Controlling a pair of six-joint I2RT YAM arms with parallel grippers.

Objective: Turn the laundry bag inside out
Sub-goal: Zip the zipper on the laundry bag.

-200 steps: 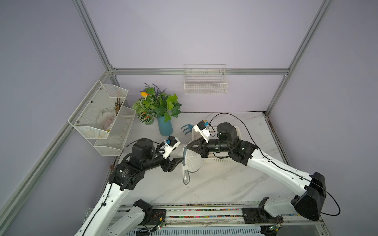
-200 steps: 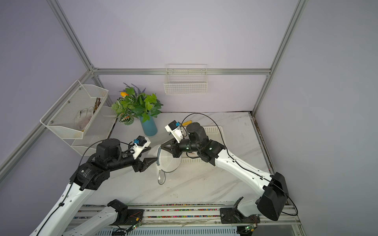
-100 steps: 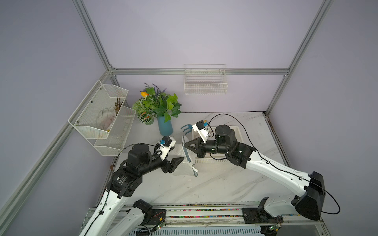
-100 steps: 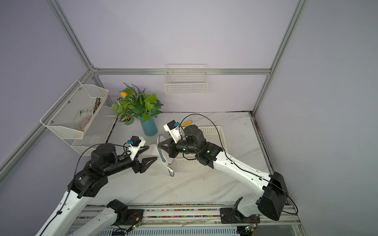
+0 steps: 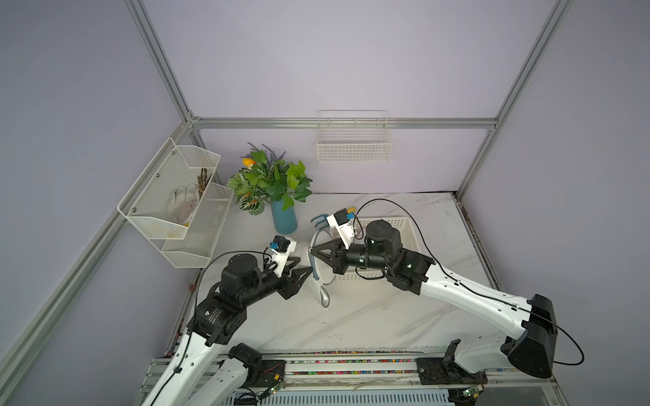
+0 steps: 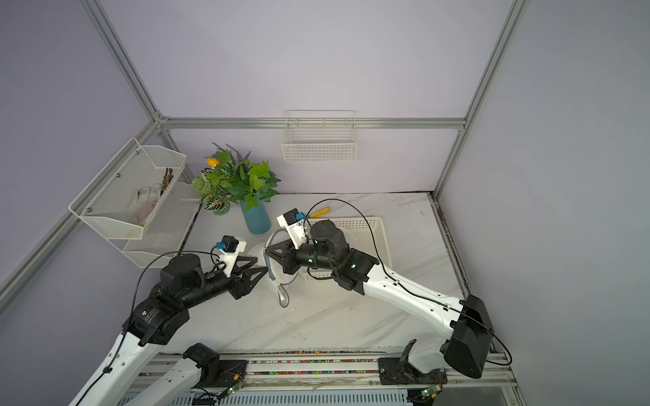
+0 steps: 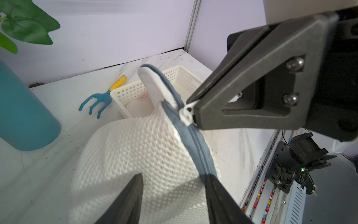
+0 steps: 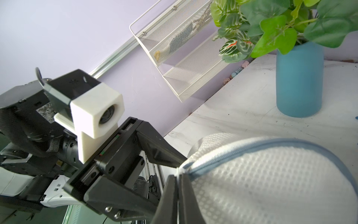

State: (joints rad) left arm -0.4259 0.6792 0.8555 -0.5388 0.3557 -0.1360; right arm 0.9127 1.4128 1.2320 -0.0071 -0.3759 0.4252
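Observation:
The laundry bag [image 5: 318,285] is white mesh with a blue-grey zipper [image 7: 193,139]. It hangs just above the middle of the table between the two arms, in both top views [image 6: 278,279]. My right gripper [image 8: 177,175] is shut on the white zipper pull [image 7: 186,114] and holds the bag up by it. My left gripper [image 7: 173,175] is open. Its jaws straddle the mesh [image 7: 135,147] right beside the zipper, facing the right gripper [image 5: 311,250]. The bag's inside is hidden.
A blue vase with a leafy plant [image 5: 284,219] stands just behind the bag. A blue hand rake [image 7: 96,100] lies by a white perforated basket [image 5: 404,225] under the right arm. Wire shelves [image 5: 176,197] hang on the left wall, a wire basket [image 5: 353,147] on the back wall.
My right gripper has carried the bag to the left. My left gripper has stayed open at the bag, its jaws narrower than half a second ago.

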